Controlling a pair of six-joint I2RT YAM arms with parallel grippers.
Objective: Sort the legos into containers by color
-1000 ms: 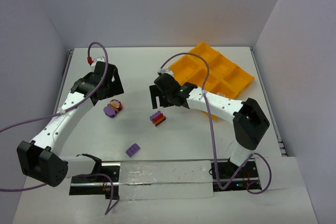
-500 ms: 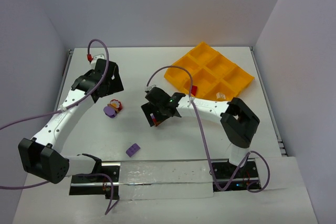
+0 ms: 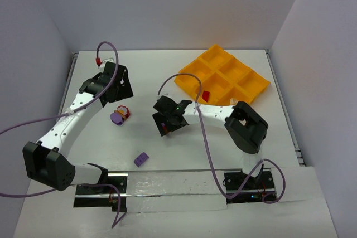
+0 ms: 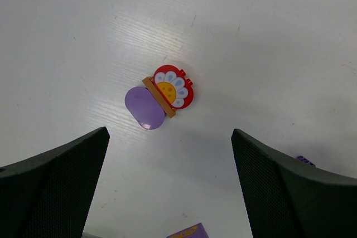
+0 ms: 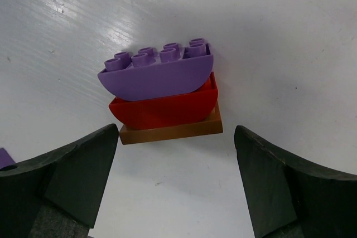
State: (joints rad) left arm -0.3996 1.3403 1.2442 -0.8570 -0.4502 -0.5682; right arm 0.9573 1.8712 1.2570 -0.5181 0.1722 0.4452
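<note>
From above, the orange tray (image 3: pixel 221 59) sits at the far right of the table (image 3: pixel 167 62), with one red brick (image 3: pixel 206 95) in a near compartment. A lone purple brick (image 3: pixel 141 159) lies near the arm bases. The left gripper (image 3: pixel 121 88) hangs just beyond a flower cluster (image 3: pixel 119 115), while the right gripper (image 3: pixel 167 122) is low over the table's middle, covering what lies under it. The left wrist view shows that arm's fingers (image 4: pixel 56 182) spread wide, holding nothing. The cluster, a red flower piece on a brown plate beside a purple oval, rests on the table ahead of them. The right wrist view shows a stack (image 5: pixel 164 90) of a purple brick on a red one on a brown plate, standing on the table. The dark fingers (image 5: pixel 61 176) are spread to either side and clear of it. This looks like the approach to a pick. Next, the right arm likely needs to drop, close across the stack, and perhaps separate its colours before binning.
</note>
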